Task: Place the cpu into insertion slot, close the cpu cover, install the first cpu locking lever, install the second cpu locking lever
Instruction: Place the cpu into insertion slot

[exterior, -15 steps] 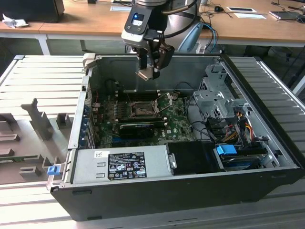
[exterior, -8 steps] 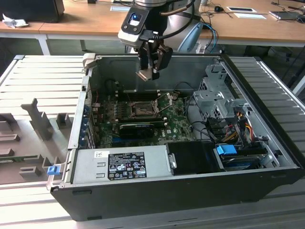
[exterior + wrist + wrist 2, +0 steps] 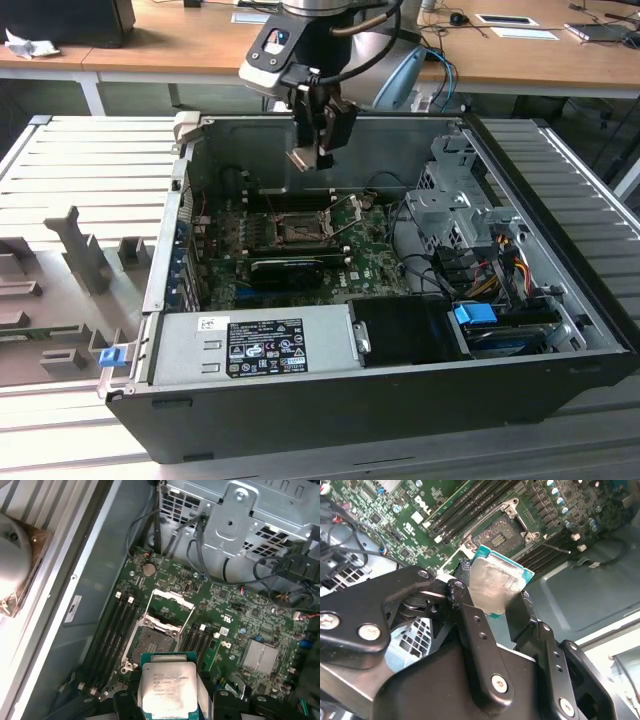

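Observation:
My gripper [image 3: 318,150] hangs above the open computer case, shut on the cpu [image 3: 303,160], a small square chip with a silvery top. In both wrist views the cpu [image 3: 492,582] [image 3: 167,687] sits clamped by its edges between the black fingers [image 3: 470,615]. The insertion slot [image 3: 298,232] [image 3: 150,645] [image 3: 502,535] lies below on the green motherboard, dark and bare. The cpu cover [image 3: 172,602], a thin metal frame, stands tilted up from the slot's edge. The chip is held well above the slot, apart from it.
A grey labelled power-supply box [image 3: 255,345] fills the case's near side. A long black card [image 3: 285,268] lies just before the slot. A metal drive cage [image 3: 455,210] with cables [image 3: 500,260] stands at the exterior view's right. Memory slots [image 3: 117,630] flank the socket.

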